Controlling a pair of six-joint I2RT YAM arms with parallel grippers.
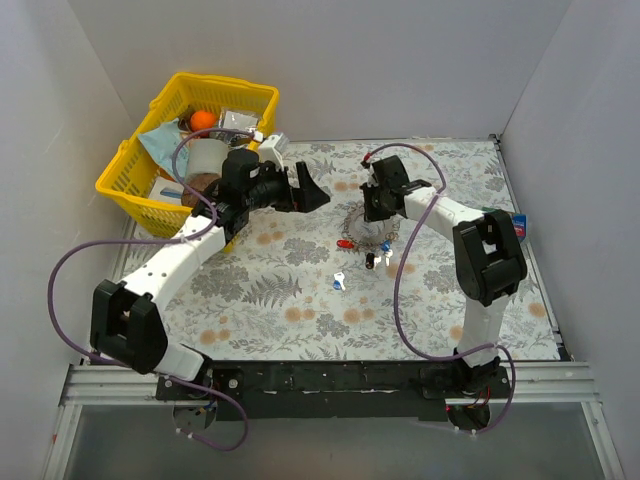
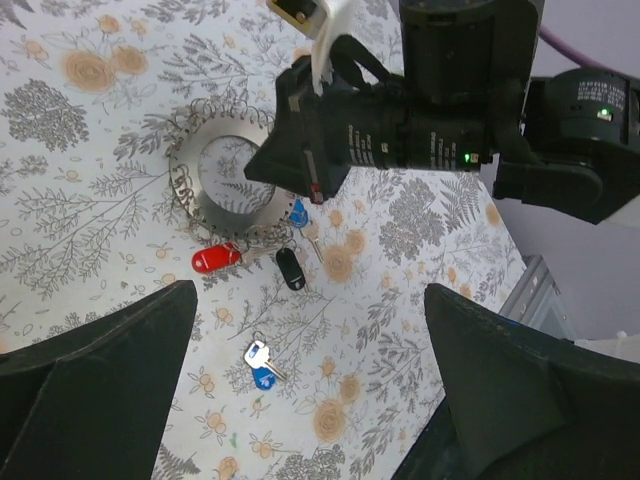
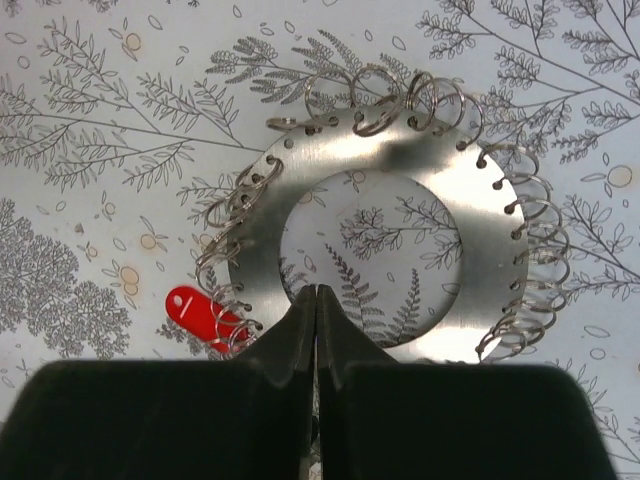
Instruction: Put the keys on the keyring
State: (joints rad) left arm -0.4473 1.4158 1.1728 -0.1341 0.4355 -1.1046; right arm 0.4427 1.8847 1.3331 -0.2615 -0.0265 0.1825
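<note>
The keyring (image 3: 400, 175) is a flat silvery disc with a hole and small wire loops round its edge; it lies flat on the floral mat, and also shows in the top view (image 1: 362, 226) and the left wrist view (image 2: 200, 190). My right gripper (image 3: 316, 292) is shut, its tips over the ring's near inner edge (image 1: 373, 210). A red key (image 3: 195, 312) lies at the ring's edge (image 2: 215, 260). A black tag (image 2: 289, 268) and a blue key (image 2: 297, 212) lie beside it. A blue-and-white key (image 2: 260, 362) lies apart (image 1: 339, 281). My left gripper (image 2: 310, 300) is wide open and empty, above the mat (image 1: 318, 190).
A yellow basket (image 1: 120, 188) full of odds and ends stands at the back left, behind the left arm. A small blue and red object (image 1: 518, 226) sits by the right wall. White walls close in the mat on three sides.
</note>
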